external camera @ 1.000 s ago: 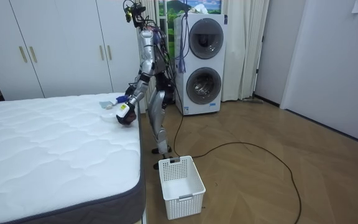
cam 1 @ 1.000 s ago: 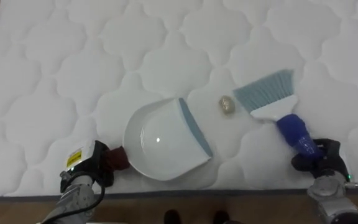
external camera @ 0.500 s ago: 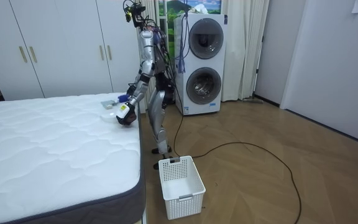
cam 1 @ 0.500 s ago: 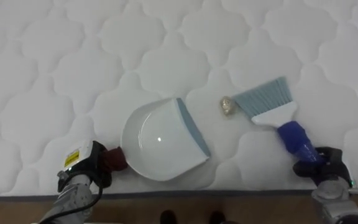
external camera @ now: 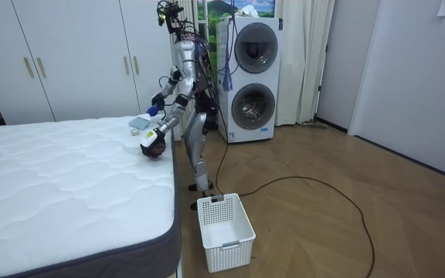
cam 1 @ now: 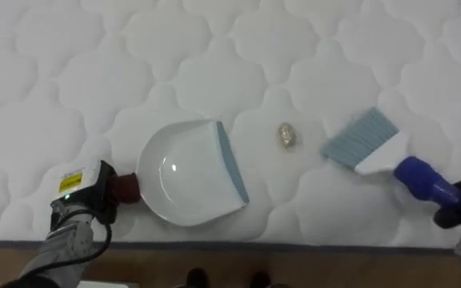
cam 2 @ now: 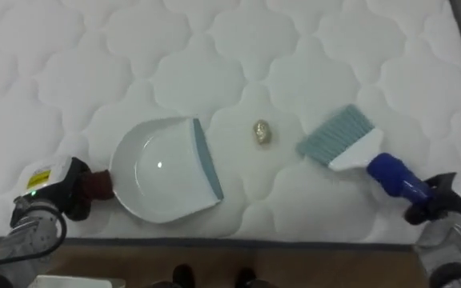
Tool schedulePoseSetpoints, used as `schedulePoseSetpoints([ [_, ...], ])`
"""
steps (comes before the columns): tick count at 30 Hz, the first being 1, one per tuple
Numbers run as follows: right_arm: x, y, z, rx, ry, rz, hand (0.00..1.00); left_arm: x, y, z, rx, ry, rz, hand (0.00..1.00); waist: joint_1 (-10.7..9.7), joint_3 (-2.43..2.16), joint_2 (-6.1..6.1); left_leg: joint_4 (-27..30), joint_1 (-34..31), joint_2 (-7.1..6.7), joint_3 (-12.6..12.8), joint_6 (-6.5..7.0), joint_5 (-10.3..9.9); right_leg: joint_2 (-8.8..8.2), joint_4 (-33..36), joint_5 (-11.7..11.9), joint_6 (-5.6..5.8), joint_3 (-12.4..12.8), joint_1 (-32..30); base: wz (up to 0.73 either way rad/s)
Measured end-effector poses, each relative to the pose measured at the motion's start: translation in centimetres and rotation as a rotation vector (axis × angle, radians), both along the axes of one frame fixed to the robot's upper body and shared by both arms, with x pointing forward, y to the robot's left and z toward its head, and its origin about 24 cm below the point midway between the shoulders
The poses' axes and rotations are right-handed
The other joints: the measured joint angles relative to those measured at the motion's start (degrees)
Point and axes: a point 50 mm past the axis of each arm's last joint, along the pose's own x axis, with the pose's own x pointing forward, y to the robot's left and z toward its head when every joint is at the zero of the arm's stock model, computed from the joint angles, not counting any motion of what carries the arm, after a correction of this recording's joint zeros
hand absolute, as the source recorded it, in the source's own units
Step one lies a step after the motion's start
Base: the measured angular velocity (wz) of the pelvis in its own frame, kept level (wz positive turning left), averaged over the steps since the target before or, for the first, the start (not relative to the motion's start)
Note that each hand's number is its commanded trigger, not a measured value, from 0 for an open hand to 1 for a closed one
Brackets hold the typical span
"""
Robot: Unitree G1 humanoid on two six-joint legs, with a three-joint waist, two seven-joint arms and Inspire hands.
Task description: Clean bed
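The robot (external camera: 185, 85) has a slim silver-grey body with darker joints, and dark and coloured wires sit around its head and back. The left hand (cam 1: 86, 190) is black, with a yellow label and a tiny green light on its back. A black cable runs along the grey forearm. The right hand (cam 2: 436, 200) is black too, with a small green light near the wrist.
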Motion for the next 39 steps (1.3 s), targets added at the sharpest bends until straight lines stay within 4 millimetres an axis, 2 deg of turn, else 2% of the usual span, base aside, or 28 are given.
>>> schedulePoseSetpoints([
  [3, 1.5, -1.1, 2.3, -0.166, 0.082, 0.117, 1.0, 0.0, 0.3, 0.2, 0.019, 0.001, -0.001, 1.0, 0.5, -0.07, -0.69, 0.1, 0.1, 0.32, 0.0, -0.06, 0.0, 0.15, 0.0, 0.2, -0.34, -0.3, 0.1, 0.0],
  [7, 3.3, -1.4, 4.9, -0.36, 0.13, 0.261, 1.0, 0.2, 1.4, 0.8, 0.062, -0.002, 0.002, 1.0, 1.0, -0.02, -1.4, 0.0, 0.1, 0.6, 0.0, -0.27, 0.1, 0.36, 0.0, 0.5, -0.74, -0.5, 0.0, -0.03],
  [10, 4.8, -0.5, 6.5, -0.523, 0.168, 0.415, 1.0, 0.6, 2.2, 1.9, 0.108, -0.015, -0.007, 1.0, 1.9, 0.06, -2.75, 0.0, 0.0, 1.03, 0.2, -0.6, 0.2, 0.87, -0.4, 0.7, -1.1, -0.4, -0.1, -0.04],
  [12, 5.7, -0.1, 7.4, -0.604, 0.187, 0.475, 1.0, 0.9, 2.5, 2.5, 0.146, -0.026, -0.03, 1.0, 2.1, 0.06, -3.22, -0.2, 0.0, 1.33, 0.0, -0.77, 0.3, 1.18, -1.2, 1.0, -1.28, -0.7, 0.2, 0.0],
  [17, 6.6, 0.3, 9.5, -0.82, 0.225, 0.608, 1.0, 1.6, 2.3, 3.8, 0.212, -0.063, -0.093, 1.0, 2.8, -0.02, -4.01, 0.0, -0.7, 1.41, -0.8, -0.86, 0.3, 1.26, -2.0, 1.1, -1.34, -1.8, 0.7, 0.09],
  [21, 7.6, 2.0, 10.4, -0.956, 0.214, 0.729, 1.0, 1.8, 2.1, 4.0, 0.215, -0.045, -0.115, 1.0, 3.2, 0.14, -4.53, 0.1, -0.6, 1.34, -1.5, -0.86, 0.3, 1.26, -2.5, 1.2, -1.26, -2.5, 1.3, 0.06],
  [27, 8.4, 4.8, 11.0, -1.003, 0.127, 0.835, 1.0, 2.0, 1.8, 4.0, 0.19, -0.021, -0.142, 1.0, 4.0, 0.21, -4.67, 0.0, -0.6, 1.37, -2.1, -0.92, 0.3, 1.47, -4.1, 1.3, -1.04, -3.4, 2.2, 0.06],
  [31, 8.1, 5.5, 10.4, -0.994, 0.12, 0.876, 1.0, 2.2, 1.5, 4.1, 0.175, -0.009, -0.169, 1.0, 5.1, 0.23, -4.66, 0.0, -0.7, 1.3, -2.4, -0.87, 0.1, 1.51, -4.5, 1.4, -0.89, -3.6, 2.4, 0.03],
  [39, 8.6, 7.4, 10.9, -0.96, 0.053, 0.924, 1.0, 2.3, 1.7, 4.5, 0.184, -0.006, -0.177, 1.0, 5.1, 0.24, -4.65, -0.1, -0.8, 1.41, -2.4, -0.99, 0.0, 1.76, -4.7, 1.5, -0.9, -3.6, 2.6, 0.0],
])
